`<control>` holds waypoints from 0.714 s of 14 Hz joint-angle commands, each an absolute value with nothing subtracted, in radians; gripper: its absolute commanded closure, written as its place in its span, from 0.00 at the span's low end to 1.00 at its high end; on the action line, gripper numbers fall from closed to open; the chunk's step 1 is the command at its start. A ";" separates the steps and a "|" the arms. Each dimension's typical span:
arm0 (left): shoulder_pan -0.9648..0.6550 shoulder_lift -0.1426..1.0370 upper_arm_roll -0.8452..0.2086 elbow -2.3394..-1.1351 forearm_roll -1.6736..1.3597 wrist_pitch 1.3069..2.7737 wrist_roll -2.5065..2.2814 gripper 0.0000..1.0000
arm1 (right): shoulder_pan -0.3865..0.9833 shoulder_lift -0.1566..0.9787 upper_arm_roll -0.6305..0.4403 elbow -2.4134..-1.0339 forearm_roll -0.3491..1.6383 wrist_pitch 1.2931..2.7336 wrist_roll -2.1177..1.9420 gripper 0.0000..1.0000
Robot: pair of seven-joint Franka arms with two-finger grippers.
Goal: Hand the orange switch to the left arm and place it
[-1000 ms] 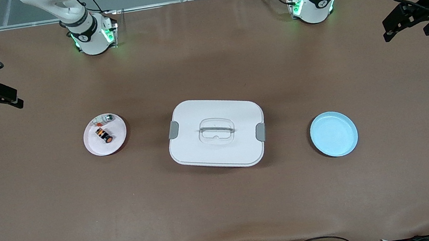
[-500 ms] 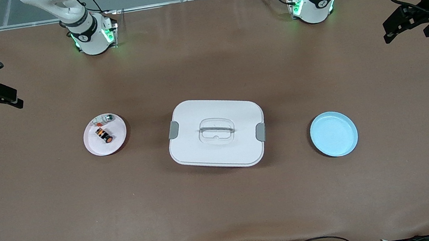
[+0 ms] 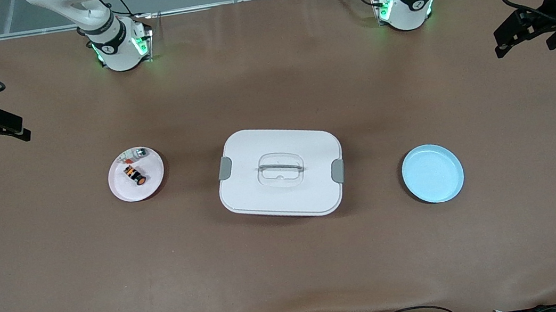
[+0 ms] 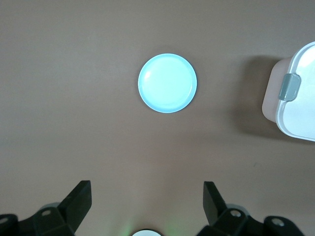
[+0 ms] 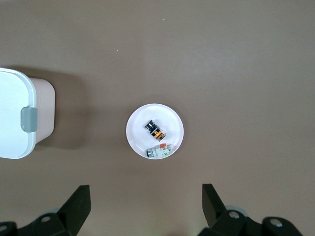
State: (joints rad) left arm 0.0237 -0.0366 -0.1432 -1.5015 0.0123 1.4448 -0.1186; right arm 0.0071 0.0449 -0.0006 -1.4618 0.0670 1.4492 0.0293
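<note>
The orange switch [image 3: 134, 175] lies on a small pale pink plate [image 3: 124, 194] toward the right arm's end of the table. It also shows in the right wrist view [image 5: 155, 129]. The white box [image 3: 280, 172] stands closed at mid-table between the two plates. My right gripper [image 3: 23, 131] is open and empty, high over bare table at its own end, apart from the plate [image 5: 135, 123]. My left gripper [image 3: 498, 45] is open and empty, high over bare table at the other end. Its open fingers [image 4: 81, 199] frame bare table.
A silver-clear part [image 3: 134, 154] shares the pink plate with the switch. An empty light blue plate [image 3: 432, 174] sits toward the left arm's end and shows in the left wrist view [image 4: 167, 83]. Box corners show in both wrist views [image 4: 295, 98] [image 5: 15, 118].
The left gripper has not visibly moved. The right gripper, switch, box and plates have not visibly moved.
</note>
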 commanded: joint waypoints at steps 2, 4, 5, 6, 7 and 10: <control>0.021 -0.035 -0.149 -1.490 0.014 1.431 -0.107 0.00 | -0.012 0.101 0.011 -1.465 0.066 1.460 0.025 0.00; 0.023 -0.034 -0.149 -1.491 0.011 1.431 -0.107 0.00 | -0.023 0.163 0.009 -1.456 0.081 1.462 0.023 0.00; 0.025 -0.035 -0.149 -1.491 0.011 1.430 -0.106 0.00 | -0.032 0.164 0.011 -1.451 0.077 1.460 0.023 0.00; 0.025 -0.035 -0.149 -1.491 0.011 1.430 -0.106 0.00 | -0.032 0.175 0.011 -1.451 0.071 1.460 0.023 0.00; 0.026 -0.035 -0.149 -1.491 0.011 1.430 -0.106 0.00 | -0.035 0.189 0.011 -1.453 0.071 1.460 0.023 0.00; 0.029 -0.035 -0.149 -1.488 0.002 1.431 -0.106 0.00 | -0.066 0.232 0.011 -1.454 0.074 1.462 0.015 0.00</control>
